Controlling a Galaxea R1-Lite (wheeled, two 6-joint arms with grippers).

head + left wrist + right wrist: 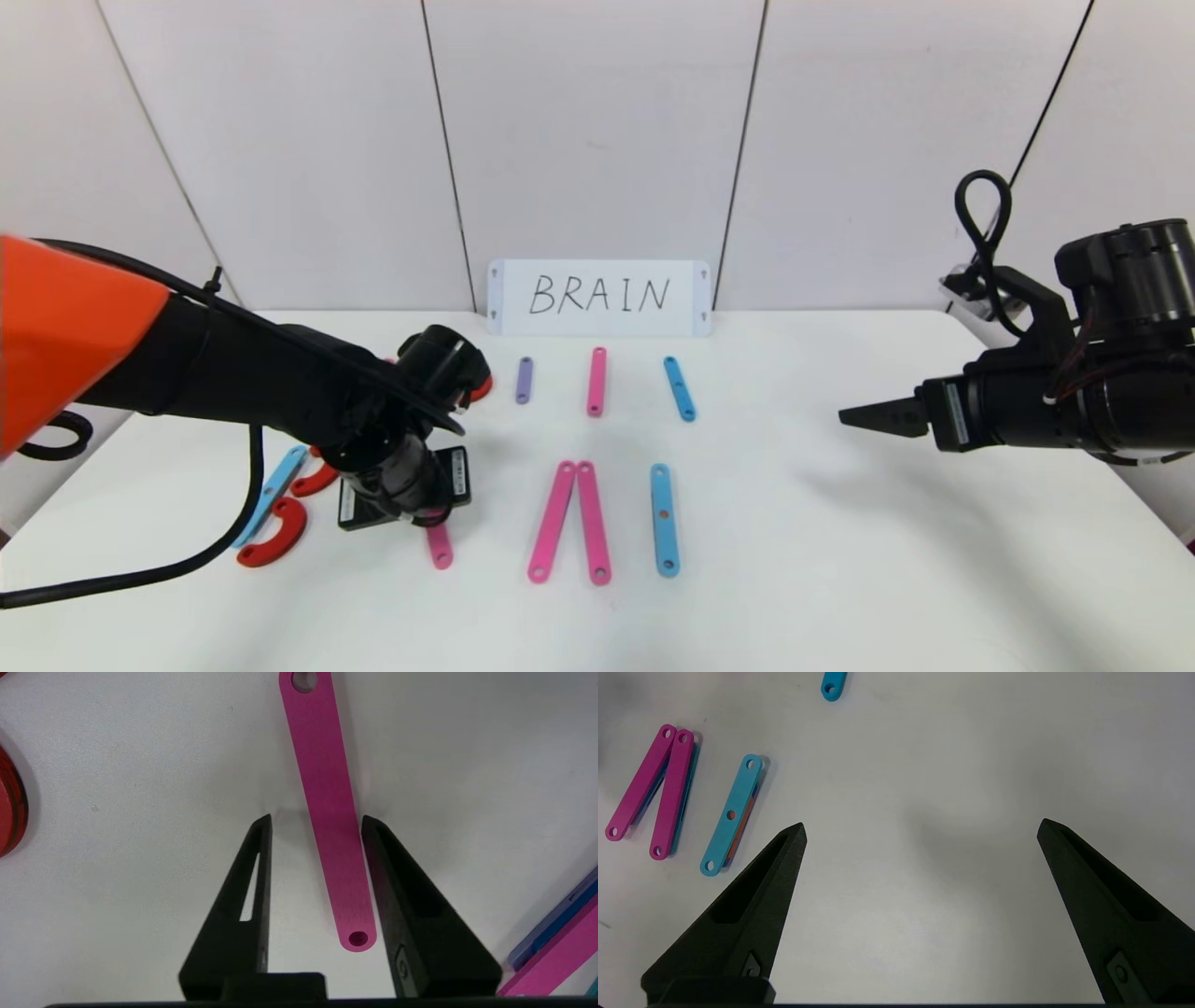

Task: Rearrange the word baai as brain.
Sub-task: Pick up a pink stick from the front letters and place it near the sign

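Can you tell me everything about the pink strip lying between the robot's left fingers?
The pink strip is a long, flat, smooth plastic-looking bar with rounded ends and a small round hole at each end. It lies flat on the white table. The left hand hangs open over it, one black finger on each side. The right-side finger looks close against its edge; whether it touches is unclear.

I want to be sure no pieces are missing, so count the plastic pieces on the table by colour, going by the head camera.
Pink strips: 4
Blue strips: 3
Purple strip: 1
Red curves: 3, one partly behind the left arm
Total: 11 in view; the arm may hide more.
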